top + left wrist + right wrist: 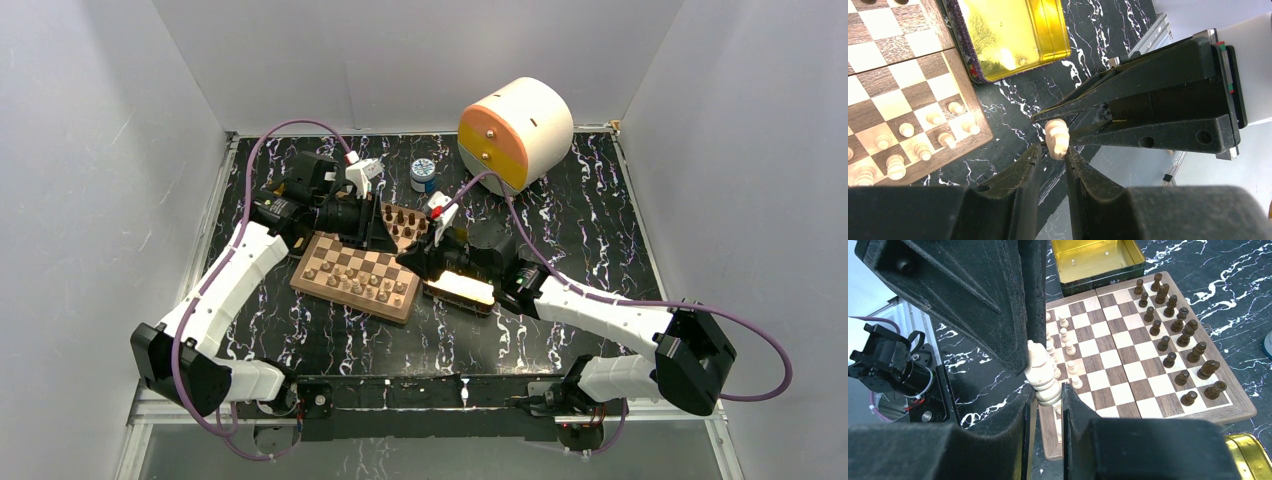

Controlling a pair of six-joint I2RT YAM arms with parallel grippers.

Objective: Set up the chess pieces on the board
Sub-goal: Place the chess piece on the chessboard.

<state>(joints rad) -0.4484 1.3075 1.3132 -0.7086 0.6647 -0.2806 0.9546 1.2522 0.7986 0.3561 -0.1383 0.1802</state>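
The board lies mid-table; it also shows in the left wrist view and the right wrist view. Dark brown pieces stand in two rows along its far side, also seen from above. Pale pieces stand along its near side, also in the left wrist view. My left gripper and right gripper meet tip to tip above the board's right part. One pale piece sits between both pairs of fingers. Its ringed base is pinched in my right gripper; its other end is in my left gripper.
A gold tray lies right of the board under the right arm, also in the left wrist view. Another open gold tray sits past the board's left edge. A cream-and-orange round drawer unit and a small jar stand at the back.
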